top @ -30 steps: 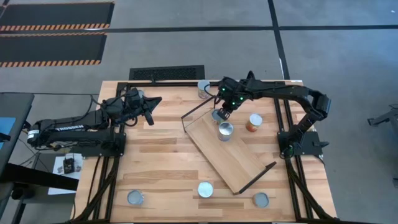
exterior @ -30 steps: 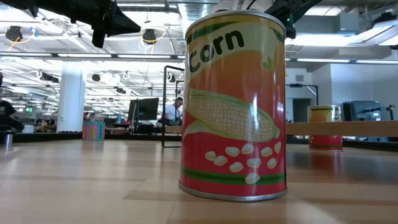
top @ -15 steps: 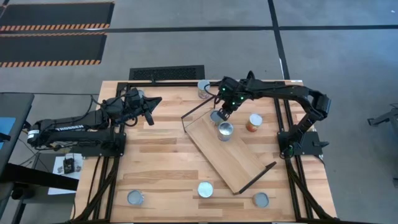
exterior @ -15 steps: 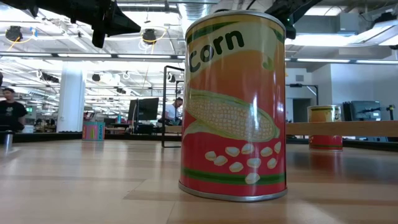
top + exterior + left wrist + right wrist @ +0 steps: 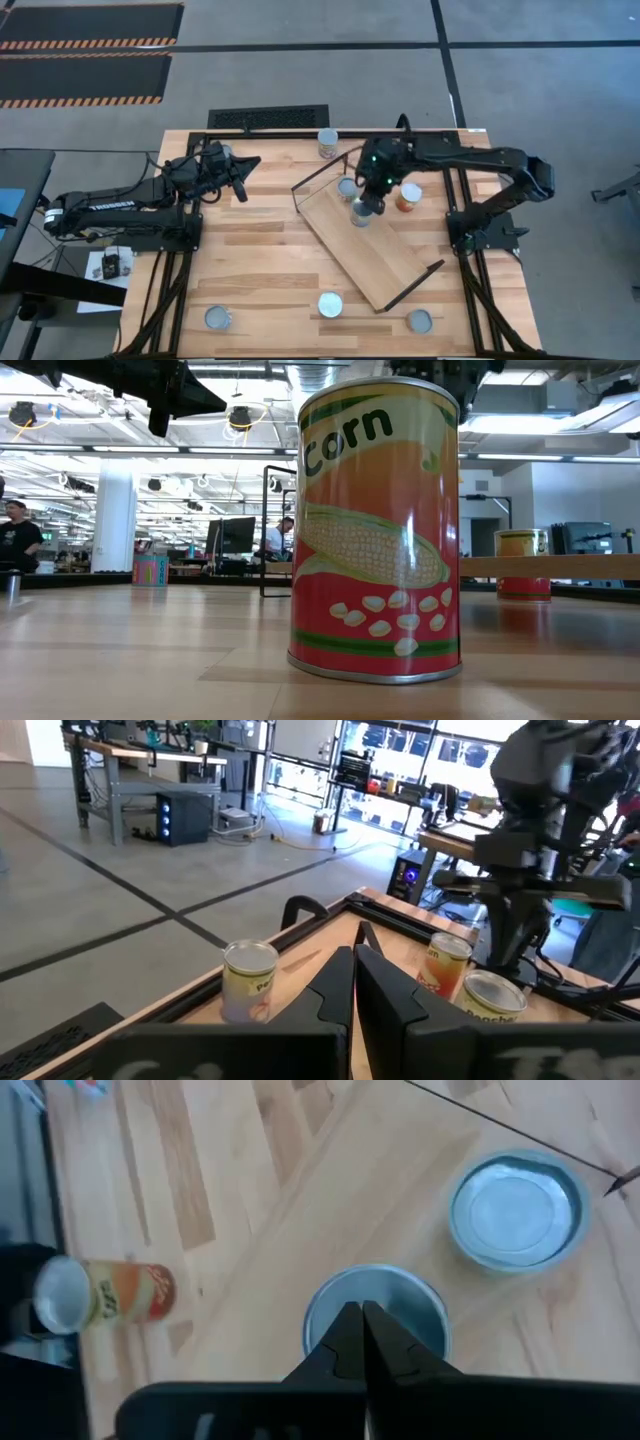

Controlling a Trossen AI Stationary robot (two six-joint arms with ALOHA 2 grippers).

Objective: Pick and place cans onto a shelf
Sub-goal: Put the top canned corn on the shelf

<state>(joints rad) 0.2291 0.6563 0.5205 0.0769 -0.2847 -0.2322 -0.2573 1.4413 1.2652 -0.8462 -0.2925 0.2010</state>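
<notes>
Over the far end of the shelf (image 5: 372, 244), the right end effector (image 5: 365, 203) hangs directly above one can (image 5: 375, 1312), its fingers pressed together with nothing between them. A second can (image 5: 346, 187) stands just beside it on the same end of the board. My worry is that, coming down clenched like that, the fingers would strike the lid instead of straddling it, tipping the tin into its neighbour or nudging it off the shelf edge. The left end effector (image 5: 240, 180) waits far left over the counter (image 5: 250, 250), clenched too and empty.

From above you can count the leftovers: three cans (image 5: 330, 304) along the near edge, a can (image 5: 327, 142) at the far edge, and an orange one (image 5: 407, 197) right of the shelf. Only the right wrist view shows how squarely the fingertips sit over the lid. At counter height, a corn can (image 5: 377, 530) looms in the middle, blocking only what is behind it.
</notes>
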